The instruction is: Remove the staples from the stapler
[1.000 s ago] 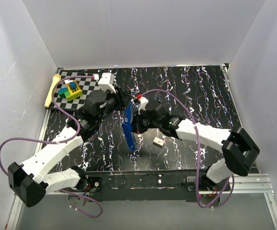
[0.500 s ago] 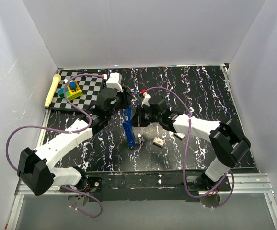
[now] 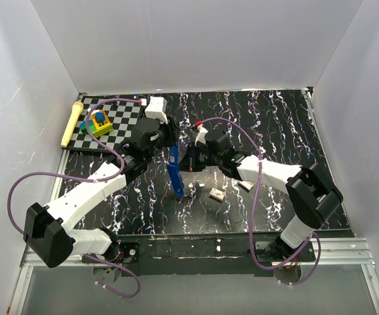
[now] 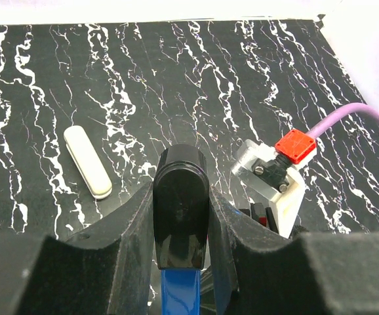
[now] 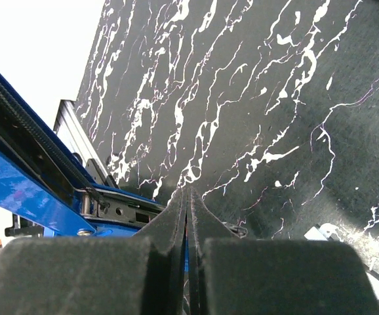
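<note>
So, the left gripper is clamped on the blue stapler at its black end, propping it up. The right gripper is pinched fully closed right beside it. Some staples already lie on the table nearby. Can't tell if more are inside.

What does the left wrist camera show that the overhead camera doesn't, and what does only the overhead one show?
Left wrist only: a close look at the left gripper clamped on the glossy black end of the stapler. Overhead only: the checkered mat, the yellow stick, the coloured block toy, small pale pieces near the stapler's tip, and both whole arms. Shared: the blue stapler, the left gripper, the red connector on the right wrist, the marbled table.
</note>
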Controlling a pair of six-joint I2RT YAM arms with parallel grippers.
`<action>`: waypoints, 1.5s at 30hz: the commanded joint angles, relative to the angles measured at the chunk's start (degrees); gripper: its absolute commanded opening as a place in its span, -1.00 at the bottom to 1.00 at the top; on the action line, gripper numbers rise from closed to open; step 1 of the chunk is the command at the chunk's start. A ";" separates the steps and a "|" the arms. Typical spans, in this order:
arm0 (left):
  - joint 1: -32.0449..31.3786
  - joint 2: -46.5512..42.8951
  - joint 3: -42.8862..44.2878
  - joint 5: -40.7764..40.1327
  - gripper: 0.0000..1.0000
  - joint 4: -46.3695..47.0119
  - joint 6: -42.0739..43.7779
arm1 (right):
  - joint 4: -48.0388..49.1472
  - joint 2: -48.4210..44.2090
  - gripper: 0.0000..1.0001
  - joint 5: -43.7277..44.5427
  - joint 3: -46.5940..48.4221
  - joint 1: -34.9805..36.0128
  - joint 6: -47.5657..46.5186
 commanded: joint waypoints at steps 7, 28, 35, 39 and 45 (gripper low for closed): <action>0.14 -9.38 3.49 -0.38 -1.00 0.21 0.61 | -2.26 -5.40 -0.97 1.50 0.02 0.23 -2.45; 0.14 -21.33 0.50 2.08 -1.00 -2.52 1.58 | -21.07 -20.25 -0.97 13.02 1.69 0.32 -10.72; 0.14 -23.09 0.94 1.73 -1.00 -2.61 1.14 | -19.59 -21.84 -0.97 6.52 -1.99 1.37 -7.47; 0.14 -23.62 1.82 2.17 -1.00 -3.05 0.87 | -16.86 -21.66 -0.97 4.93 -4.02 4.26 -5.45; 0.14 -24.15 2.00 3.84 -1.00 -3.40 -1.15 | -9.66 -19.64 -0.97 1.95 -5.16 6.12 -1.59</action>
